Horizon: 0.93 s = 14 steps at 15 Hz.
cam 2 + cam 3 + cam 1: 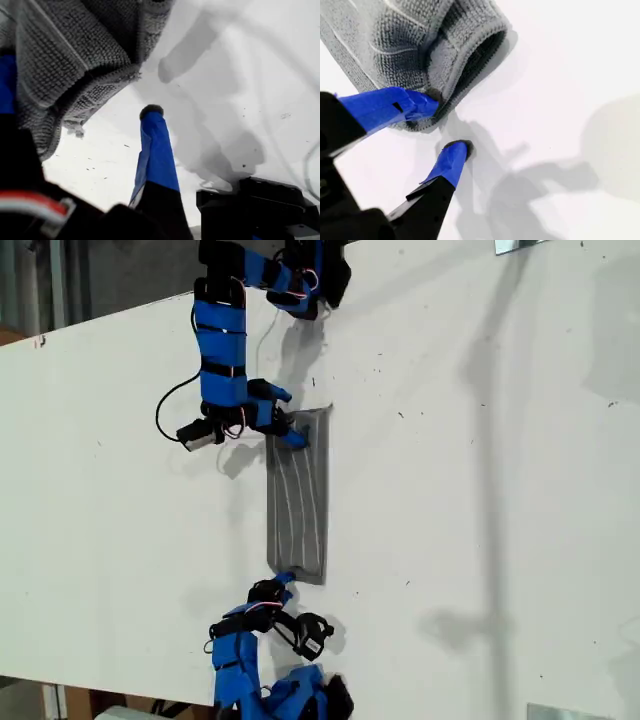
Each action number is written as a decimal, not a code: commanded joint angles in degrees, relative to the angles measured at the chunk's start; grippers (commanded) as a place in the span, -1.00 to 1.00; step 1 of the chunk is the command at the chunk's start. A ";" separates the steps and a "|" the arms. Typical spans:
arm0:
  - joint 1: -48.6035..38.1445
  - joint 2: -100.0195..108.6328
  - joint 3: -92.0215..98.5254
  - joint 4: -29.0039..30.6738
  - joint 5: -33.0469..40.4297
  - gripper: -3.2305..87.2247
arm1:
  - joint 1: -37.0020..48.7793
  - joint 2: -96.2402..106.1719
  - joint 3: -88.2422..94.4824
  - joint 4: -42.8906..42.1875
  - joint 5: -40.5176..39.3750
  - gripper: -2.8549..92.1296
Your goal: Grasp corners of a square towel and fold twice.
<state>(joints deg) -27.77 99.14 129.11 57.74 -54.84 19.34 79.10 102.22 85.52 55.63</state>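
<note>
A wide white table [480,490] lies bare on the exterior view's right. The grey striped towel [298,498], folded into a narrow strip, lies between two blue arms. At one end, my second gripper [447,127] is spread open – one finger [395,107] touching a folded corner [432,107], the other on bare table. My first gripper [82,117] is also parted at the towel [60,55], gripping nothing – which arm it rides I cannot tell

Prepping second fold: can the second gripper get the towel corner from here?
Probably yes. My second gripper has its jaws open, one against the folded corner of the towel, the other on bare table beside it. Nothing stands between.
</note>
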 commanded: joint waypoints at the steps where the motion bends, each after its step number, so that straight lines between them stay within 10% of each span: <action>1: -1.85 1.85 0.44 -0.79 0.97 -0.63 | -0.62 0.18 1.85 -2.20 -0.18 -0.02; 4: -2.02 1.49 0.35 -1.14 1.41 -0.63 | 0.62 -0.53 4.57 -5.19 -0.62 -0.02; 6: -2.02 1.58 0.62 -1.14 1.14 -0.63 | 0.97 -1.58 4.48 -7.21 -0.88 -0.85; 7: -2.02 1.67 0.79 -1.14 1.05 -0.63 | 0.62 -1.32 5.71 -8.88 -0.62 -0.94; 14: -2.11 1.85 1.14 -1.23 0.26 -0.63 | 8.53 35.95 36.04 -8.53 12.04 -0.94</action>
<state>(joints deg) -29.00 99.23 130.61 56.78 -53.96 27.07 100.11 132.63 75.32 65.13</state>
